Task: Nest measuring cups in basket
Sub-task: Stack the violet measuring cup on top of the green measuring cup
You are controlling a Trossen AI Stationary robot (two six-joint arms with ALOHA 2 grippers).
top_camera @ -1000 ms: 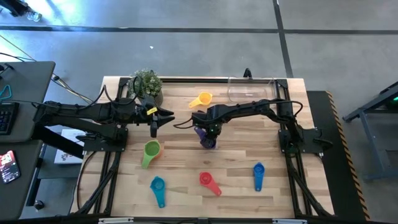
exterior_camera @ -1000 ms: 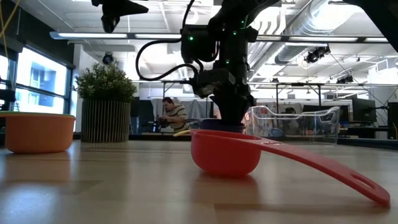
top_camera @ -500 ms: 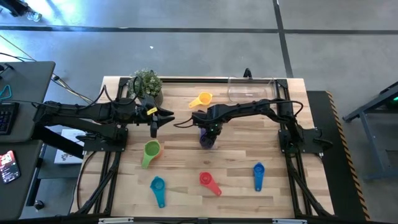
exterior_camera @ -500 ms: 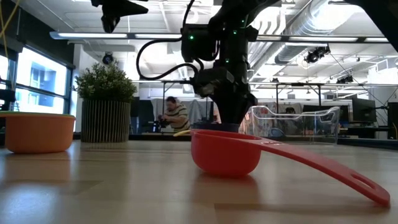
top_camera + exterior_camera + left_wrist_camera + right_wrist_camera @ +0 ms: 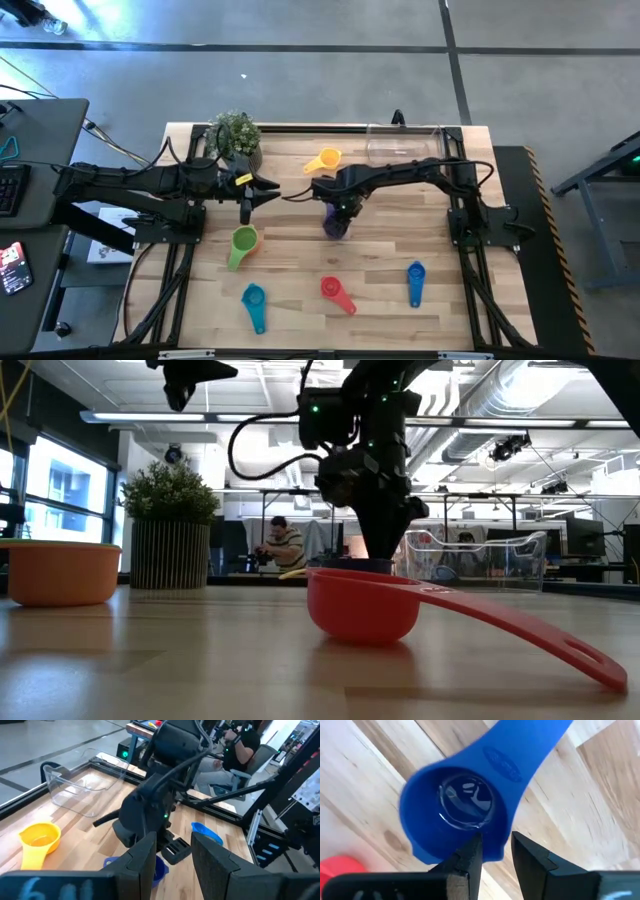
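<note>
Dark left pincer (image 5: 266, 190) hangs released over the desk's left half, nothing in it. Purple cup (image 5: 335, 228) sits mid-desk; right pincer (image 5: 340, 212) is on it, jaws parted astride the rim, not clamped. Likely step: release. It should open clear of the wall, lift straight, then move away without the cup.

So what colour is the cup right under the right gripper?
Purple-blue; the measuring cup shows best in the right wrist view, just past the right gripper.
</note>
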